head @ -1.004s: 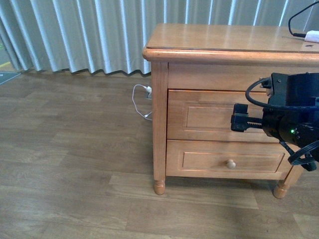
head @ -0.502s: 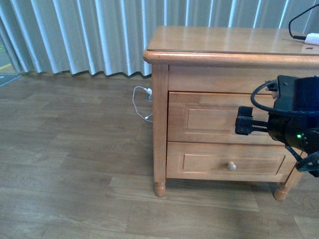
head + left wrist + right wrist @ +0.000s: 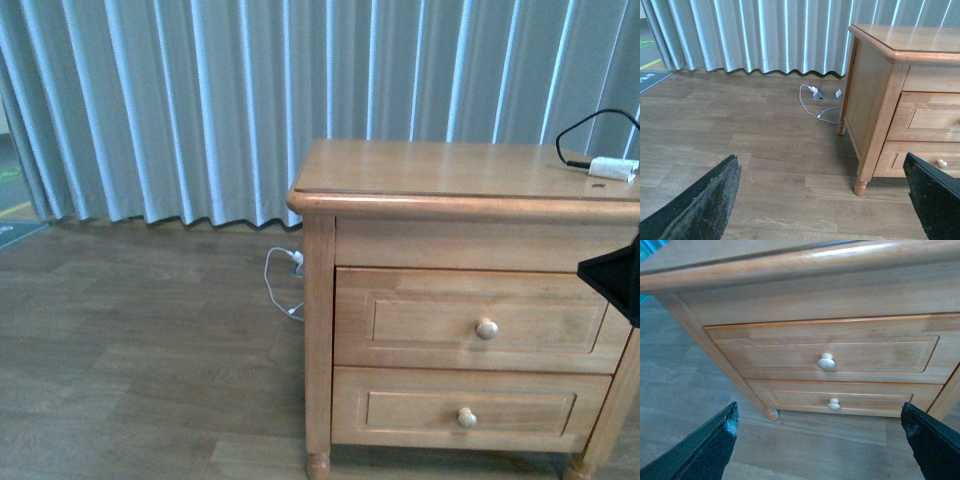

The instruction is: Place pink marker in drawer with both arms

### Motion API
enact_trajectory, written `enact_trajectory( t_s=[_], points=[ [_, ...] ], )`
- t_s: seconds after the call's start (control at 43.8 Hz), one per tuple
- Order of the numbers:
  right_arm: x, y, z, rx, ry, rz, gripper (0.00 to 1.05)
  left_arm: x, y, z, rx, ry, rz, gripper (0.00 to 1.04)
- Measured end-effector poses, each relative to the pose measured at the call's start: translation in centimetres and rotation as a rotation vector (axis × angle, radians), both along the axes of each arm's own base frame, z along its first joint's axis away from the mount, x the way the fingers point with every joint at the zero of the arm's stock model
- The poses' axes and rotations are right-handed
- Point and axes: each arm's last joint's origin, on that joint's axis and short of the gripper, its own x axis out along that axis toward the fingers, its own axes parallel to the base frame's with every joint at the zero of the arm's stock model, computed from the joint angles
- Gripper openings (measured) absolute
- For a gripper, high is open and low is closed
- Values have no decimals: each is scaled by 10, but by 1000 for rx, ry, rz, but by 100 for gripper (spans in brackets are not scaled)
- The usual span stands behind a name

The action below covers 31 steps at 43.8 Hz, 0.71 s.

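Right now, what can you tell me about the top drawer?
The top drawer is honey-coloured wood with a sunken panel on its front and one small round pale knob in the middle. It is shut, sitting flat in the cabinet, just under the tabletop and right above the lower drawer. Nothing touches it; the right hand is open, facing it from a little way off.

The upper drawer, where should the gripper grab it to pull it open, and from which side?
Grip the small round knob centred on the shut upper drawer, coming straight at the front. The panel is otherwise flat, so the knob is probably its only handhold.
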Motion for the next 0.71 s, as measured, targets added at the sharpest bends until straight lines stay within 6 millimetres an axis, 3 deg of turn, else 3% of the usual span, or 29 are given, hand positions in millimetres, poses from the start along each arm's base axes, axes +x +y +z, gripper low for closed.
enact_trajectory(
  t_s=[0.251,0.388,0.502,0.593,0.707],
  points=[
    [-66,-1,39,-11,-79,-40,96,0,0,0,0,0,0,98],
    [-68,-2,40,-20,-95,-58,95,0,0,0,0,0,0,98],
    [-82,-3,25,-136,-310,-213,70,0,0,0,0,0,0,98],
    [-98,-3,16,-157,-334,-216,48,0,0,0,0,0,0,98],
    [-109,-3,6,-163,-331,-211,28,0,0,0,0,0,0,98]
  ],
)
